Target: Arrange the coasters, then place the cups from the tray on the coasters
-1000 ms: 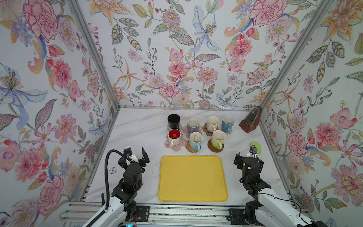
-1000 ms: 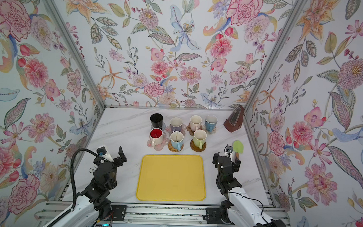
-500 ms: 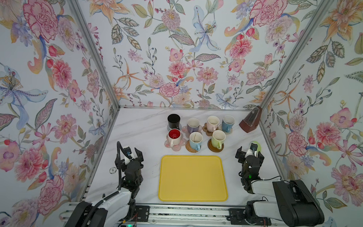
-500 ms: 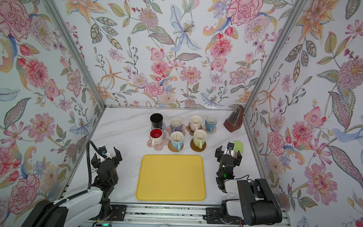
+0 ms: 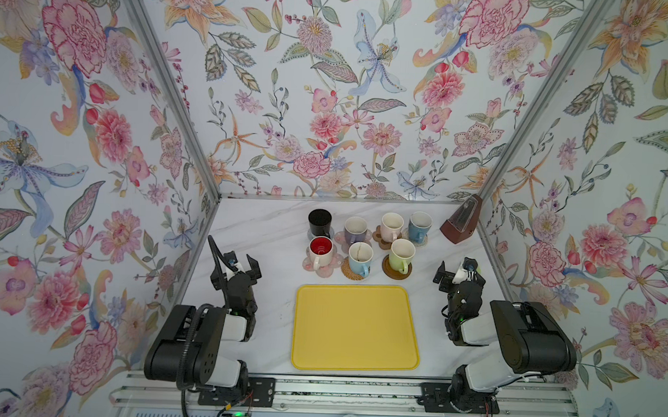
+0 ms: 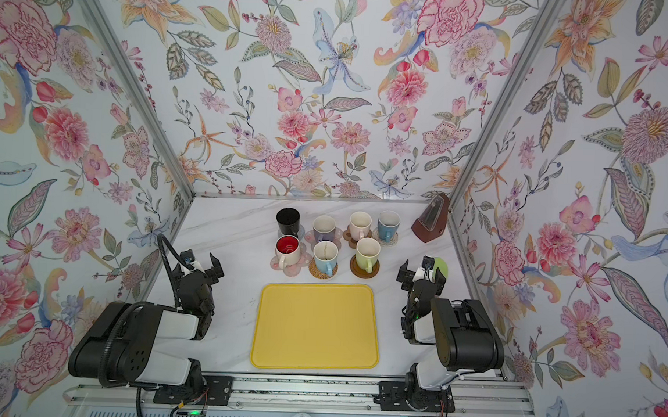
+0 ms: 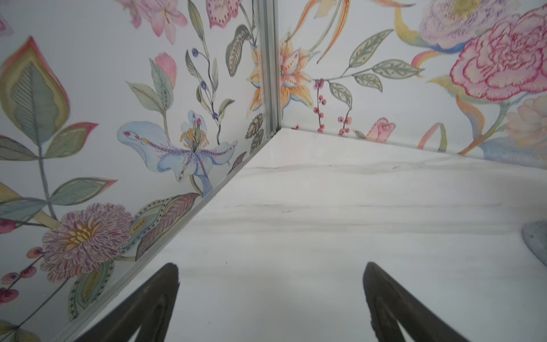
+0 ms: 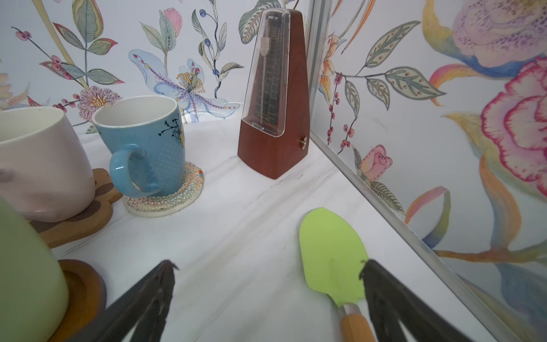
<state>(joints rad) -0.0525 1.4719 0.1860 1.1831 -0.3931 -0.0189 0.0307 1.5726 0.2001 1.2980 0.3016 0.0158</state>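
Several cups stand behind the yellow tray [image 5: 355, 326], each on a coaster: black [image 5: 319, 222], purple [image 5: 355, 230], pink [image 5: 391, 226], blue [image 5: 419, 227], white with red inside [image 5: 319, 251], light blue [image 5: 360, 258] and green [image 5: 401, 254]. The tray is bare. In the right wrist view the blue cup [image 8: 145, 148] sits on a beige woven coaster [image 8: 165, 201] and the pink cup [image 8: 41, 165] on a brown paw coaster [image 8: 80, 219]. My left gripper [image 5: 235, 269] [image 7: 270, 266] is open left of the tray. My right gripper [image 5: 458, 273] [image 8: 268, 263] is open right of it. Neither holds anything.
A brown metronome [image 5: 460, 225] stands in the back right corner. A green spatula [image 8: 331, 254] with a wooden handle lies by the right wall, just ahead of my right gripper. Floral walls close in three sides. Both arms reach out over the table from the front rail [image 5: 348, 397].
Both arms have moved a little forward over the table, so their big links now show. The grippers stayed open; the cups and tray have not moved.
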